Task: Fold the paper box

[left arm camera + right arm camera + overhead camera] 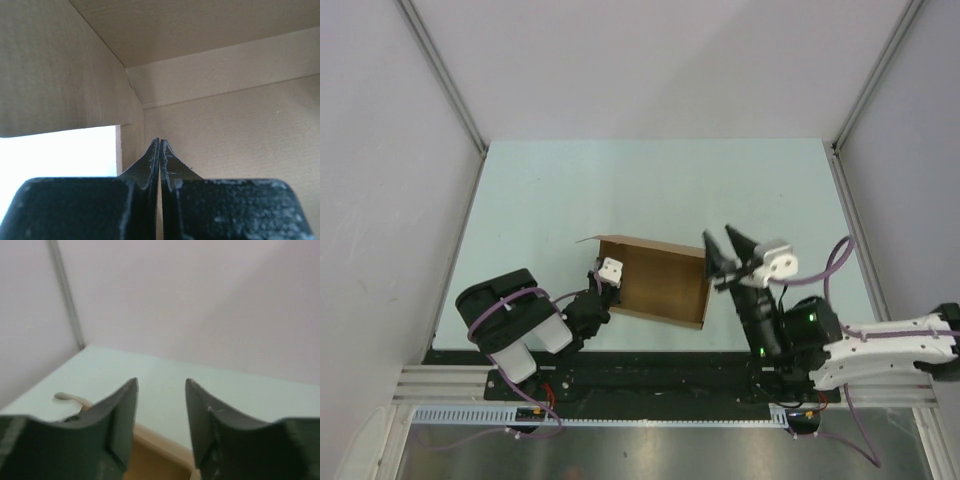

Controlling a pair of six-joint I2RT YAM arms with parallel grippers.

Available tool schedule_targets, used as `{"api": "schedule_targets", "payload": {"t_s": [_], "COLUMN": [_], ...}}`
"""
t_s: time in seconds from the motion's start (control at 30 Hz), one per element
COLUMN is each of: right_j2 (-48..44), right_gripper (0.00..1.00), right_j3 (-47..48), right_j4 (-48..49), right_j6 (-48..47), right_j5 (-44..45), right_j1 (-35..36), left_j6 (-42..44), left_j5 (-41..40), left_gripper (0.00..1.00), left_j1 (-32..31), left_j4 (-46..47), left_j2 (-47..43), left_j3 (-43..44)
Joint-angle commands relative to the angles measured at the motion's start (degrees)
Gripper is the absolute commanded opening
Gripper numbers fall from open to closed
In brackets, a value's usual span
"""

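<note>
1. The left claw [159, 144] is drawn narrow, tips together, inside the paper box [660, 285] at its 9 o'clock wall. No cardboard is pinched.
2. The right claw [161, 390] is spread wide and empty, high above the 3 o'clock wall.
3. The box is set towards 6 o'clock on the tabletop [570, 190]. Walls are raised; closing is judged outstanding.

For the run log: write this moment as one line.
paper box: half-formed, open tray | left tool: shut, inside left end | right tool: open, high above right end
</note>
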Motion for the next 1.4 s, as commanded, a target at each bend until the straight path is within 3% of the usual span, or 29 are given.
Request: {"api": "schedule_targets", "payload": {"t_s": [0.0, 0.03, 0.07, 0.17, 0.27, 0.5, 0.83, 1.0, 1.2, 1.3, 1.37], "right_j2": [-5.47, -5.04, -4.6, -0.48, 4.71, 10.61, 12.98, 13.51, 14.39, 15.18, 16.15], "right_gripper": [0.34, 0.19, 0.14, 0.07, 0.03, 0.0, 0.0, 0.0, 0.0, 0.0, 0.0], "right_j3": [7.87, 8.05, 8.05, 8.66, 9.02, 8.93, 7.79, 6.65, 4.1, 0.59, -1.17], "right_j4": [-41.63, -46.81, -48.43, -51.34, -53.54, -53.89, -53.45, -53.1, -52.66, -51.35, -50.65], "right_j6": [42.19, 46.33, 51.33, 55.94, 59.55, 61.66, 62.54, 62.81, 63.68, 64.65, 65.18], "right_j5": [-15.85, -18.67, -24.53, -34.74, -40.21, -42.08, -43.31, -43.92, -45.24, -45.86, -45.86], "right_j1": [-19.35, -23.23, -29.97, -38.7, -41.81, -42.08, -43.4, -43.84, -43.93, -43.31, -43.05], "left_j6": [-1.19, -1.1, -1.1, -1.19, -0.58, 2.32, 12.51, 13.75, 9.8, 6.38, -1.08], "left_j5": [-2.23, -2.23, -2.23, -2.4, -2.75, -5.56, -11.54, -16.1, -25.86, -30.7, -32.81], "left_gripper": [0.04, 0.05, 0.04, 0.07, 0.1, 0.3, 0.42, 0.44, 0.43, 0.43, 0.43], "left_j1": [-0.02, -0.2, -0.2, -0.73, -1.6, -5.03, -12.84, -19.17, -32.69, -35.79, -35.8], "left_j4": [19.35, 19.35, 19.35, 19.35, 19.35, 19.35, 18.39, 5.58, -13.14, -26.31, -42.38], "left_j2": [0.59, 0.24, 0.06, -0.56, -1.7, -6.52, -18.74, -32.07, -50.54, -59.34, -64.42], "left_j3": [0.12, 0.03, 0.03, -0.23, -0.41, -1.46, -3.22, -4.1, -6.29, -3.84, 0.53]}}
